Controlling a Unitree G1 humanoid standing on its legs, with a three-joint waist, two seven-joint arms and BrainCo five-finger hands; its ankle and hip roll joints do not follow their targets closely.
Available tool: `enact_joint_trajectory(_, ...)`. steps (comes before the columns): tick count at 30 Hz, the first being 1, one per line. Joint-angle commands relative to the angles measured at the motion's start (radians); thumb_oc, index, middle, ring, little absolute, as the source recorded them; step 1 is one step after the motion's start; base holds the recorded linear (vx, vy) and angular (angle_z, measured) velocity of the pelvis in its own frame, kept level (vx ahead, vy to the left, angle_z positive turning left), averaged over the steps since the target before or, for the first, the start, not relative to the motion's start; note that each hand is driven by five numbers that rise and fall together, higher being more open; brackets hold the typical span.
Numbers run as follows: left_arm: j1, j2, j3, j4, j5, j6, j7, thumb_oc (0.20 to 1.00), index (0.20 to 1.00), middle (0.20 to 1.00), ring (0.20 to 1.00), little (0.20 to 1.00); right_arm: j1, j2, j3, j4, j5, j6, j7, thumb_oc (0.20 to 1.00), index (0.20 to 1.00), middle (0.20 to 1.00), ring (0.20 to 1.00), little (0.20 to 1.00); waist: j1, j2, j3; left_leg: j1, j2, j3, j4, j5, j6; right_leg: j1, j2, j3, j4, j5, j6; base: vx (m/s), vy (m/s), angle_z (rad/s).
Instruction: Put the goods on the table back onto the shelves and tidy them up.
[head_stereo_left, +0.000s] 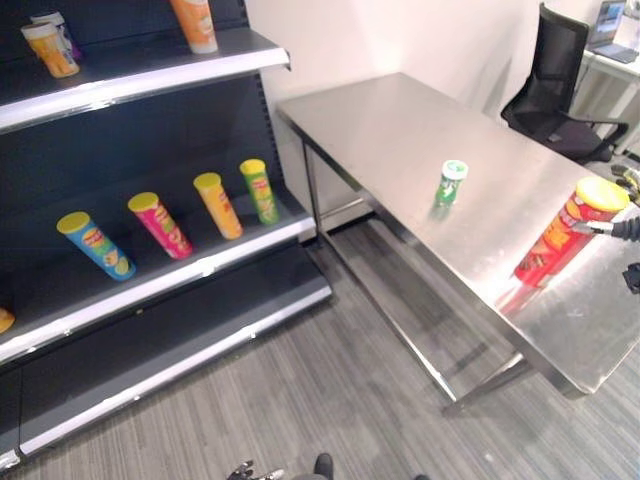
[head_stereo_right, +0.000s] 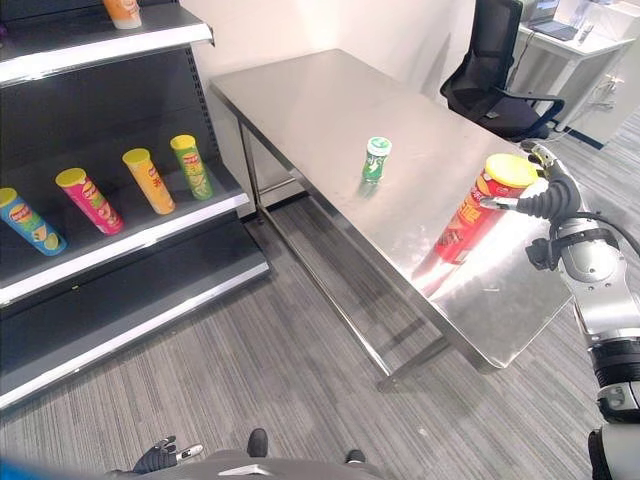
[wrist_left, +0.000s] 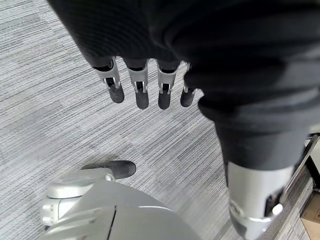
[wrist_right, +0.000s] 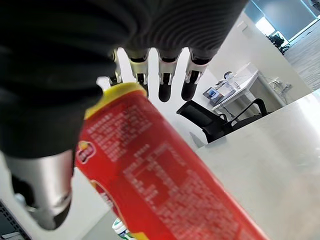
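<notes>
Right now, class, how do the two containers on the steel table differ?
The red can is tall with a yellow lid; the green can is short with a pale lid. The red can has the right hand at its top; the green can stands untouched. Both are upright cylinders on the table.

Right hand (head_stereo_right: 545, 190) and left hand (wrist_left: 150, 85) alike: dark ribbed cover over back and wrist, silver fingers (wrist_right: 167, 75) ending in dark rounded tips, a thicker silver thumb, and a smooth silver-grey forearm with a dark band behind the right wrist.
</notes>
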Motion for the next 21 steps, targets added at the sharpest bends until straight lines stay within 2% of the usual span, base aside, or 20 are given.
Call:
enact_joint_trajectory(1, -0.043, 0.022, -0.043, 0.011, -0.048, -0.021, 0.011, 1.000, 1.000, 1.000, 1.000, 1.000, -0.112, -0.081, 0.055, 0.028, 0.006, -0.038, -0.029, 1.000, 1.000, 1.000, 1.000, 1.000, 0.052, -0.002, -0.016, 0.024, 0.057, 0.032, 0.013, -0.079, -0.075, 0.061, -0.027, -0.050, 0.017, -0.060, 0.043, 0.00, 0.000, 0.00)
enact_joint_trajectory(21, -0.030, 0.021, -0.043, 0.006, -0.061, -0.018, 0.017, 1.000, 1.000, 1.000, 1.000, 1.000, -0.142, -0.090, 0.119, 0.063, -0.017, -0.021, -0.016, 1.000, 1.000, 1.000, 1.000, 1.000, 0.059, -0.009, -0.014, 0.030, 0.059, 0.022, 0.013, -0.080, -0.075, 0.071, -0.023, -0.058, 0.017, -0.067, 0.039, 0.00, 0.000, 0.00)
